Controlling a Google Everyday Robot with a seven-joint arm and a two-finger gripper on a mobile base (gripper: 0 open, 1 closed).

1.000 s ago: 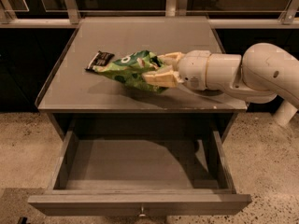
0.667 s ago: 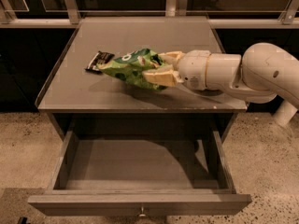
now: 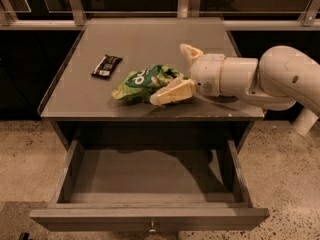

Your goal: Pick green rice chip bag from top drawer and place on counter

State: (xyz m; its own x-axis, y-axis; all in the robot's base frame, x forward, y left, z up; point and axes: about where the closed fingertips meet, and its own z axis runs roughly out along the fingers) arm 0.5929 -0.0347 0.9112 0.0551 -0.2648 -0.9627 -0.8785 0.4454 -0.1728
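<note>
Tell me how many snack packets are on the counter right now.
2. The green rice chip bag lies near the front edge of the counter, at the open gripper. The black wrapper bar lies apart, left of it in the view. None seems hidden.

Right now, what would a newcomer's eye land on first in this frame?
The bright green rice chip bag lies crumpled on the counter, with the white gripper open at its right end. Below, the top drawer stands pulled out. A black wrapper bar lies left of the bag.
</note>
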